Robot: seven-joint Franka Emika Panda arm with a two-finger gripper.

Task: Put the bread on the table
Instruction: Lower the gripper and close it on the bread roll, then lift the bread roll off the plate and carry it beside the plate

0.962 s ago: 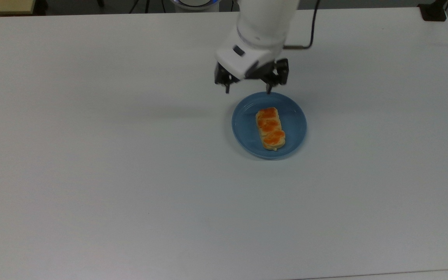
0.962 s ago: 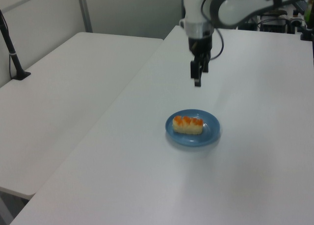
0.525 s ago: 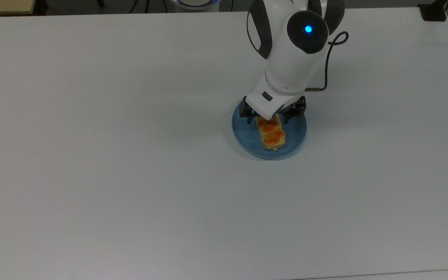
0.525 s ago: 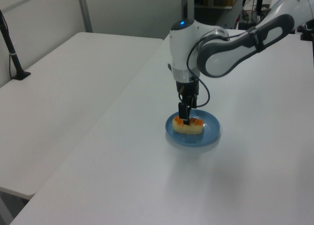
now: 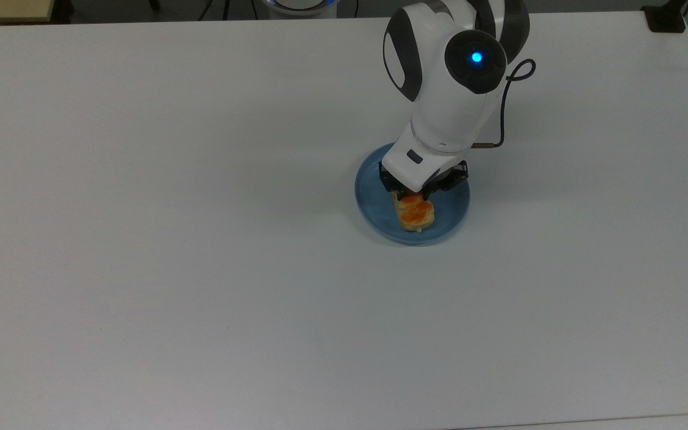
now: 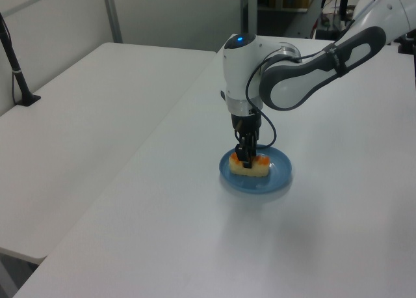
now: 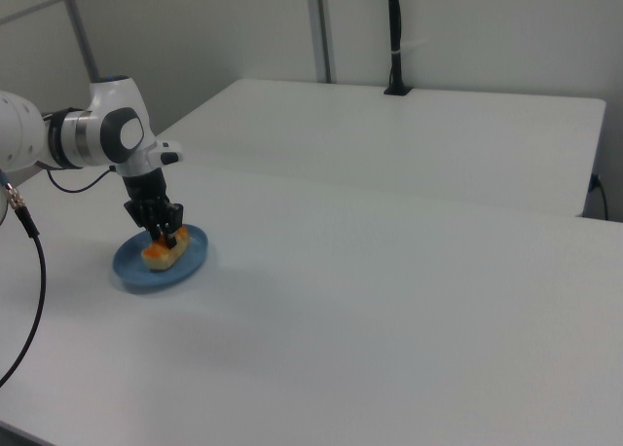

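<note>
The bread (image 5: 417, 214) lies on the blue plate (image 5: 457, 214), which sits on the white worktop (image 5: 200, 239) a little toward 2 o'clock from the middle in the top view. The gripper (image 6: 246, 161) is down at about the loaf's middle, and its fingers (image 7: 167, 234) stand on either side of the loaf and look drawn in against it. Whether they truly clamp the loaf or only touch it, I cannot tell for sure.

Judging from this, the grasp is roughly centred: about 1 of the 3 orange bumps sticks out past the fingers at each end. On lifting, the free ends could sag or swing, and the loaf could twist out and drop back on the plate. A soft loaf might also be squashed or torn by a hard squeeze. If the fingertips sit too low, they could catch the plate and drag or tip it along.
</note>
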